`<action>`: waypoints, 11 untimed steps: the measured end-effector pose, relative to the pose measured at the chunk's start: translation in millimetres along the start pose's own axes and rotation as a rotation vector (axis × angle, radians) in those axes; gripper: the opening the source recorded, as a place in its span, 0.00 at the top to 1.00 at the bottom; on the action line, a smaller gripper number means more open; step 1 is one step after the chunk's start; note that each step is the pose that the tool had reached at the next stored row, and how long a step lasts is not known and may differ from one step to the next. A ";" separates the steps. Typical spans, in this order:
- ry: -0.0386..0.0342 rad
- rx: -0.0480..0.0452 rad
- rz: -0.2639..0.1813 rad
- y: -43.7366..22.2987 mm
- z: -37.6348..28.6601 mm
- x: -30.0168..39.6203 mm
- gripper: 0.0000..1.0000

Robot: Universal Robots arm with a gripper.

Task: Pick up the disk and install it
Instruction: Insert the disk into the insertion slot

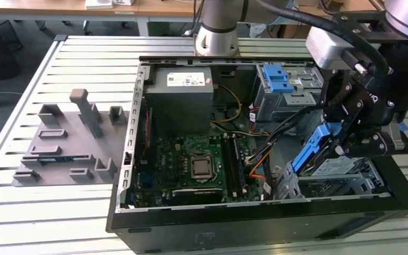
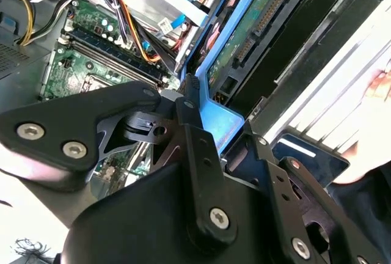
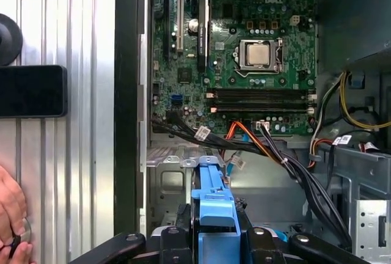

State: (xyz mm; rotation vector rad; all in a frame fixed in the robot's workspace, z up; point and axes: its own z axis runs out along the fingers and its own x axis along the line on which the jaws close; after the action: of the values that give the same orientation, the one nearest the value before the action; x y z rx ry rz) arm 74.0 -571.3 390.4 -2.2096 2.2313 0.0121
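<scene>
The disk (image 1: 309, 155) is a flat drive framed by a blue plastic bracket. It hangs tilted on edge over the drive bay (image 1: 342, 183) in the computer case's front corner, at the exterior view's right. My gripper (image 1: 353, 142) is opening on it from above. In the second wrist view the black fingers (image 2: 190, 108) are at the blue bracket (image 2: 221, 120), and the disk's green circuit side (image 2: 244, 38) faces the camera. The first wrist view shows the bracket's blue end (image 3: 214, 206) between my fingers, above the grey bay floor (image 3: 174, 181).
The open black case (image 1: 261, 226) lies on a slatted metal table (image 1: 62, 212). Inside are the motherboard (image 1: 197, 159), a grey power supply (image 1: 183, 95), a grey cage with a blue latch (image 1: 282, 85) and loose cables (image 3: 287, 160). A grey fixture (image 1: 69, 143) stands beside the case. A person's hand (image 3: 9, 215) rests outside it.
</scene>
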 end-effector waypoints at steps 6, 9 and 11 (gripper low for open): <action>-0.0001 0.0000 0.000 -0.1 9.1 0.4 0.64; 0.0000 0.0000 0.000 -0.1 13.7 0.6 0.64; 0.0001 0.0000 0.000 -0.1 16.9 0.7 0.64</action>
State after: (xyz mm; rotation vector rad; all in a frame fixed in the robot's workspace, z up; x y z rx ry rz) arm 74.0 -571.8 373.5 -2.2097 2.2313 0.0120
